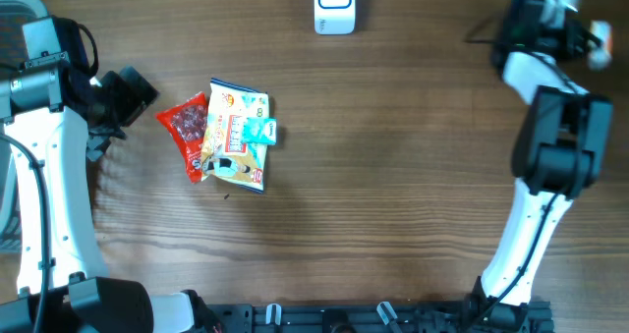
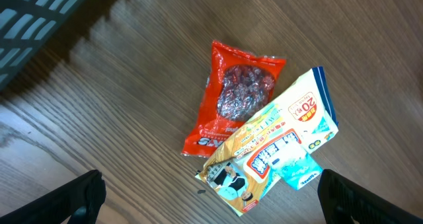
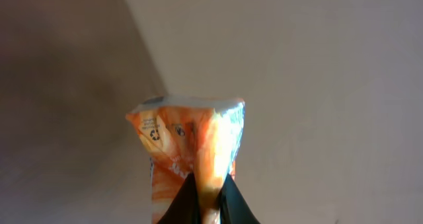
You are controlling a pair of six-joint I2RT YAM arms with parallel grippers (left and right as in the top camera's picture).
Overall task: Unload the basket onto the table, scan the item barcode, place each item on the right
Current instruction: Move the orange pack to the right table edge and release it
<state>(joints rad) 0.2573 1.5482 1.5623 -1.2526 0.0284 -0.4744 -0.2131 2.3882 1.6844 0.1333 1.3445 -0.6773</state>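
My right gripper (image 3: 210, 207) is shut on an orange snack packet (image 3: 188, 141), pinching its lower edge so the packet stands up in front of a plain wall. No barcode shows on the side I see. In the overhead view the right gripper (image 1: 588, 40) is raised at the far right corner, turned away from the table. A white scanner (image 1: 334, 7) stands at the back edge, middle. My left gripper (image 2: 210, 197) is open and hovers above the table just left of a pile of packets, touching nothing; overhead the left gripper (image 1: 131, 89) is at the left.
The pile holds a red packet (image 2: 238, 95), a yellow-and-white packet (image 2: 274, 148) lying partly over it, and a small teal pack (image 2: 301, 171). Overhead the pile (image 1: 228, 132) lies left of centre. A dark slatted crate (image 2: 30, 19) is near the left arm.
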